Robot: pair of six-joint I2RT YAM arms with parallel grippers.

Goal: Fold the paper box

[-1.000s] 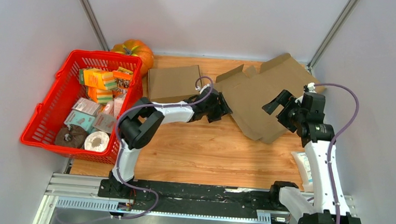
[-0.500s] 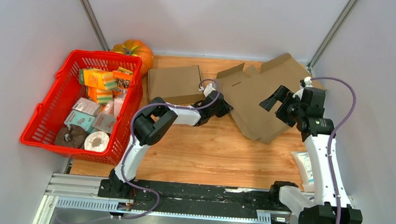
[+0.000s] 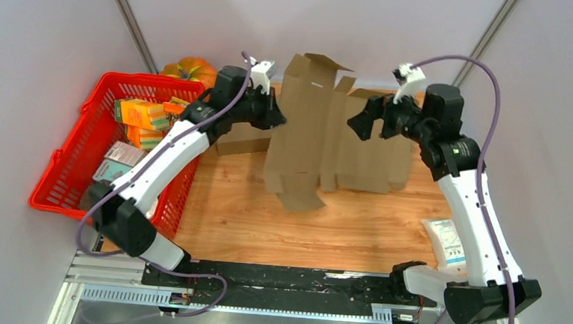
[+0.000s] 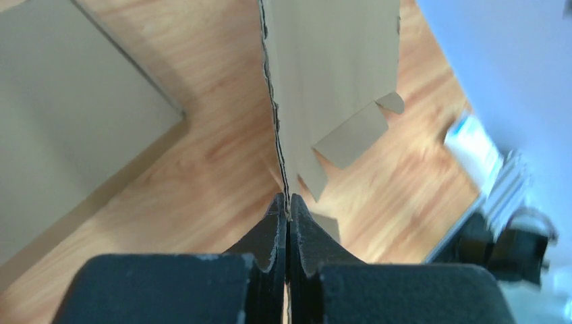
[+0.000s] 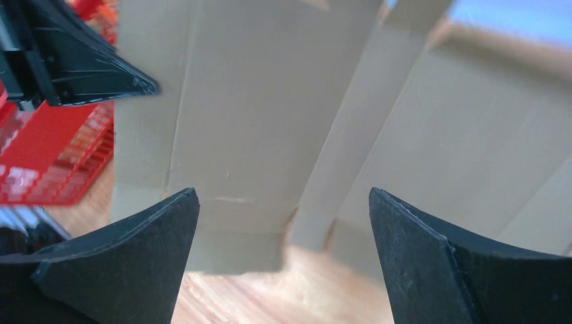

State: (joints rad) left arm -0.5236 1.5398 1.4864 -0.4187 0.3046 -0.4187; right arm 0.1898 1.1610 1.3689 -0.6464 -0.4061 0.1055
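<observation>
The left pincer [image 4: 288,202] was squeezed tight on the thin edge of the paper box [image 3: 304,125]. Both of its fingers pressed flat on the cardboard. The box was held upright over the middle of the table [image 3: 243,212], and its flaps hung down. The right pincer [image 3: 358,126] was wide open and held nothing. It faced the other side of the box from close by. I could not tell if it touched the cardboard. A red basket [image 3: 74,149] sat on the left.

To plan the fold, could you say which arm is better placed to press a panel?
Probably right: the right gripper faces the box open; the left gripper is shut on its edge.
</observation>
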